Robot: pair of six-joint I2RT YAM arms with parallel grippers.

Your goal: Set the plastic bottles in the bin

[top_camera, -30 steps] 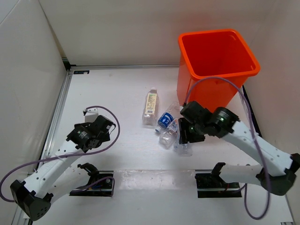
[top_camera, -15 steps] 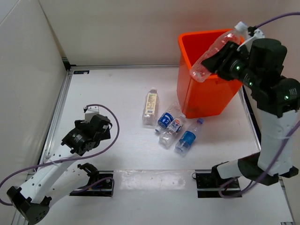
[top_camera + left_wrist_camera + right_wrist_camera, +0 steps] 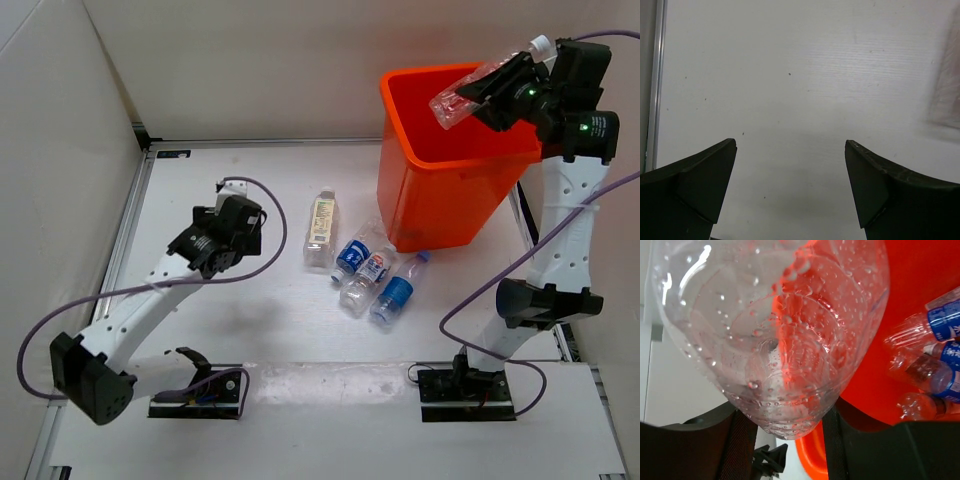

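1. Four small clear plastic bottles lie on the white table point(image 3: 280, 330) just in front of the large bright orange plastic bin point(image 3: 440, 200). They are a cream-labelled bottle point(image 3: 321, 228), a blue-labelled bottle point(image 3: 350, 256), a white-red-labelled bottle point(image 3: 364, 279) and a second blue-labelled bottle point(image 3: 397, 293).
2. One more, a clear droplet-beaded plastic bottle point(image 3: 455, 100), is held tilted above the bin's open mouth, with its base pointing left in the top view.
3. Right gripper point(image 3: 492, 92) has its fingers point(image 3: 742, 440) closed against that bottle's sides.
4. Left gripper point(image 3: 790, 145) hovers over bare table, left of the lying bottles. Its fingers are spread wide with nothing between them.
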